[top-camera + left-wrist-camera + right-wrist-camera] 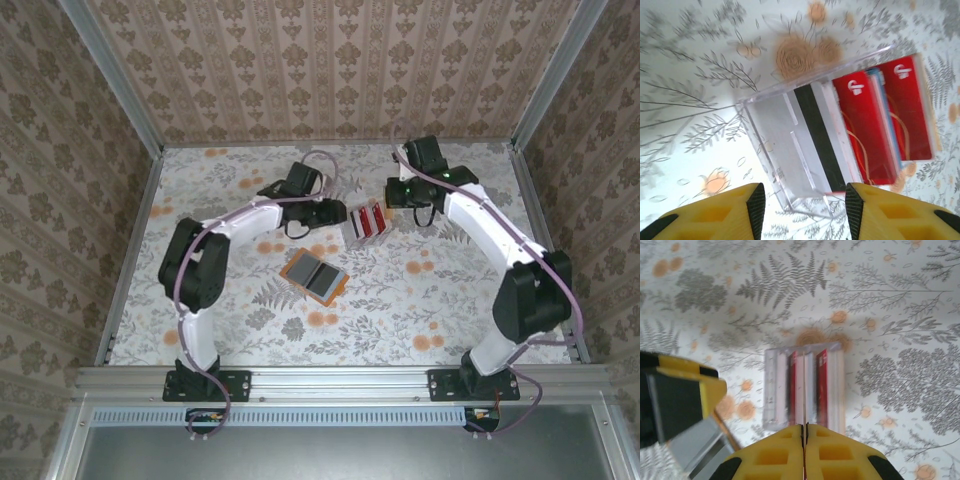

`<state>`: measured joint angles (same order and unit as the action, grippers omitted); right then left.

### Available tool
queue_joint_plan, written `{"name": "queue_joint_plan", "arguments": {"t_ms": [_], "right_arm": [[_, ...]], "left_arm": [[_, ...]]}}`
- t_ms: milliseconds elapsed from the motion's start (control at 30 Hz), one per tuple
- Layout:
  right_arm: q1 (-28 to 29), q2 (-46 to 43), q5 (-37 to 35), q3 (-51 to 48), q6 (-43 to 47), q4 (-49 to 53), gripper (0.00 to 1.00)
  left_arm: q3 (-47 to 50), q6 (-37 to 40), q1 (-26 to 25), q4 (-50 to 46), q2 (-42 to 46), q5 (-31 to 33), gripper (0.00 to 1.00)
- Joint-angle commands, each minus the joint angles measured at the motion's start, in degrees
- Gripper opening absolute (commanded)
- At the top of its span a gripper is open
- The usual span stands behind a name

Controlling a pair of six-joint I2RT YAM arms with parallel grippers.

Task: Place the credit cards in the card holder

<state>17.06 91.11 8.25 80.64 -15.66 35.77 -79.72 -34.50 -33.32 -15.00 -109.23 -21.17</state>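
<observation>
The credit cards (368, 219) stand on edge in a clear plastic rack (771, 131) at the table's middle back; red ones (865, 125) and a grey one with a black stripe (815, 132) show. My right gripper (804, 429) is shut on one thin card (804, 390) seen edge-on, lifted clear of the rack. My left gripper (805, 207) is open, its fingers either side of the rack's near corner. The orange card holder (314, 277) lies open and flat in front of the rack, grey inside.
The floral tablecloth (420, 300) covers the table, with metal rails along its left, right and near edges. Both arms reach in toward the rack from either side, the right gripper (392, 203) close to the left gripper (338, 215).
</observation>
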Motion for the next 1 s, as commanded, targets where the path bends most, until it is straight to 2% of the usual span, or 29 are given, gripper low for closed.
{"name": "queue_joint_plan", "arguments": {"t_ms": [0,167,300,400,533,667,700,833,967], "right_arm": [[1.08,-3.73,9.81,-5.02,-4.97,-3.11,0.07],[6.42,-3.63,23.61,-15.81,-16.62,-17.86,0.08],[10.62,0.95,27.41,-21.69,-25.98,-30.31,0.07],[13.42,3.82,27.22,-25.41,-32.61,-39.92,0.07],[15.0,4.69,22.82,-32.77,-42.86,-53.96,0.07],[15.2,7.54,21.67,-35.64,-46.81,-59.39,0.07],[15.28,8.6,21.96,-35.99,-48.11,-61.05,0.07],[15.96,12.89,22.69,-37.02,-53.33,-68.51,0.07],[16.86,14.78,21.35,-37.25,-54.23,-69.85,0.06]], "left_arm": [[3.74,3.12,2.2,-3.61,3.83,3.04,0.49],[10.01,4.09,5.27,-3.55,6.55,4.12,0.49],[14.66,4.27,6.43,-3.55,8.72,4.62,0.48],[17.23,4.62,6.72,-3.85,9.39,5.13,0.48],[20.49,4.06,6.79,-3.96,10.37,5.62,0.48],[23.99,3.32,6.82,-2.75,11.53,6.09,0.47],[24.69,3.15,8.34,-2.53,11.88,6.05,0.46],[26.44,2.87,8.56,-2.44,13.31,6.2,0.41],[28.18,2.97,8.73,-2.6,13.86,6.4,0.37]]}}
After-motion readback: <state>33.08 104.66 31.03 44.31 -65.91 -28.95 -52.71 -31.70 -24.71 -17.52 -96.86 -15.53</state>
